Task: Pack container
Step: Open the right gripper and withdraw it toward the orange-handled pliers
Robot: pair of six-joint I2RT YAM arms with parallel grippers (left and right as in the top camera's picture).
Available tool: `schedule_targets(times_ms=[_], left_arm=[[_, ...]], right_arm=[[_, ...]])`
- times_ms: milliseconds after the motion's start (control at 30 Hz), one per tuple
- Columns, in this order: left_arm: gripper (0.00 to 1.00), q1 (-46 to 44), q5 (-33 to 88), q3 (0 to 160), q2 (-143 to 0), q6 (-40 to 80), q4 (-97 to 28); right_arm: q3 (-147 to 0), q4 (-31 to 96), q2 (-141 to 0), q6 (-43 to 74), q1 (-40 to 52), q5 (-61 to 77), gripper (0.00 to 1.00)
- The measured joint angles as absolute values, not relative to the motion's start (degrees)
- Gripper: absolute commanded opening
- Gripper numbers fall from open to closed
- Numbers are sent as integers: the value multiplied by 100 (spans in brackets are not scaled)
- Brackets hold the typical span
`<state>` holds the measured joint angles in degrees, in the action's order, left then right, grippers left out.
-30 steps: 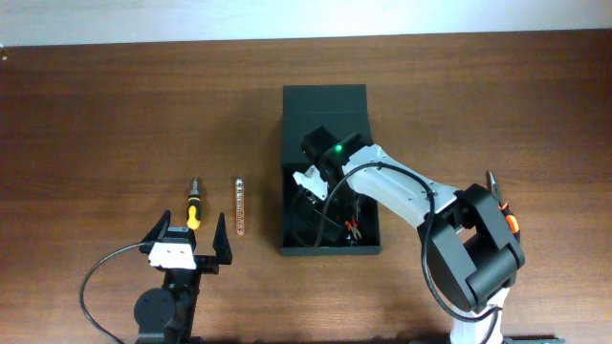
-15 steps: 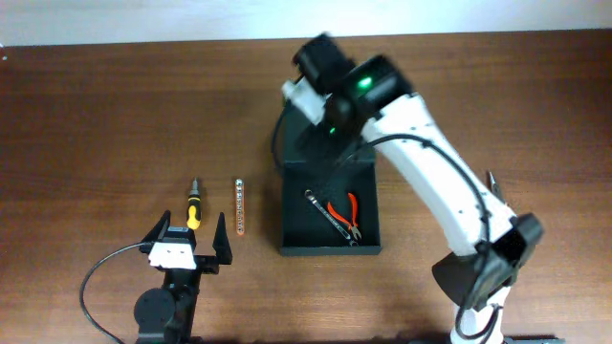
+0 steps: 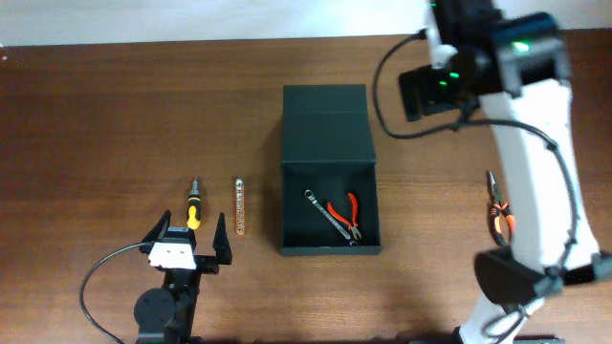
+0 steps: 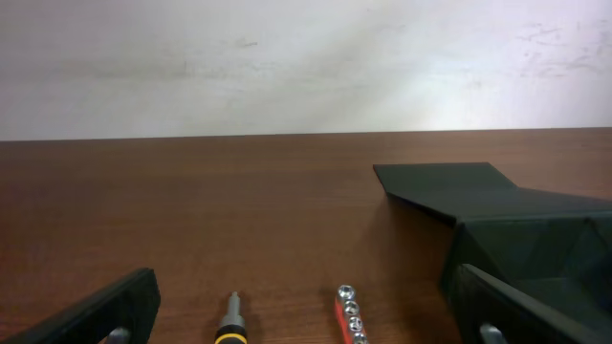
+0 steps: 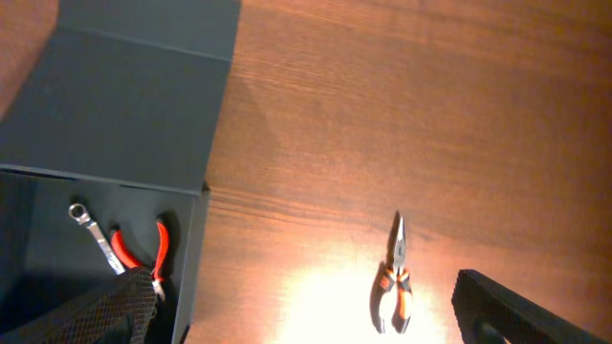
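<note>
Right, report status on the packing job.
Left claw open, empty, parked low. Right claw open, empty, raised high. Container lid open; wrench and red-handled pliers inside. Screwdriver, socket rail, orange-handled pliers on the table; nothing blocks the opening.

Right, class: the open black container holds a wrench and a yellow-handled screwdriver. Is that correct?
No. With the wrench in the container are red-handled pliers; the screwdriver lies on the table outside it. The overhead view shows this.
</note>
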<state>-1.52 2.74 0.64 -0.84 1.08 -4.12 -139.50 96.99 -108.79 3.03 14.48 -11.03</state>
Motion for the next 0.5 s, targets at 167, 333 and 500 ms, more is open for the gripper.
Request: schedule_targets(times_ms=[167,333,500], left_arm=[[99,-152,274,64,-84,108,-412],[99,-152,274,64,-84,108,-410],[99,-152,274,64,-84,108,-412]], right_arm=[[-12700,9697,-9675,554,969,-1022,99],[-10971,9699,-8578,902,189,-1024,99],[-9677,9697,-8267,1009,-467,-1022,99]])
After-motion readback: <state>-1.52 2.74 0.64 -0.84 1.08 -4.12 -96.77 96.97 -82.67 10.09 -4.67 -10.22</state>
